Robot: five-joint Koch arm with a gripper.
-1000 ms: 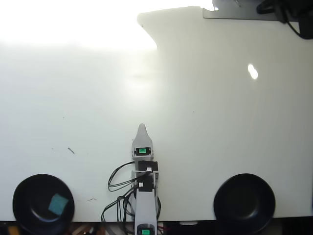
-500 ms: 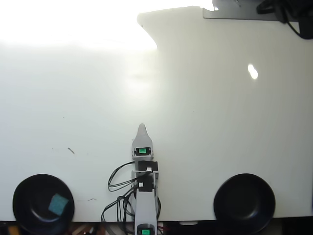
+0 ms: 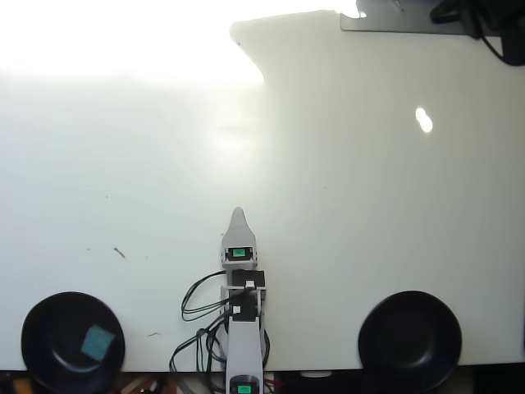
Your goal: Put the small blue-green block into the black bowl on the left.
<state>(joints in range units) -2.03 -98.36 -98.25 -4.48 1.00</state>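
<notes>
In the overhead view the small blue-green block (image 3: pixel 97 342) lies inside the black bowl (image 3: pixel 43 332) at the bottom left, a little right of the bowl's middle. My gripper (image 3: pixel 238 215) points up the picture from the bottom centre, far to the right of that bowl and holding nothing. Only one pointed tip shows, so whether the jaws are open or shut stays hidden.
A second black bowl (image 3: pixel 410 338) that looks the same sits at the bottom right. Black cables (image 3: pixel 197 308) loop beside the arm's base. Strong glare washes out the top left of the white table (image 3: pixel 344 205). Dark equipment (image 3: pixel 484 20) sits at the top right.
</notes>
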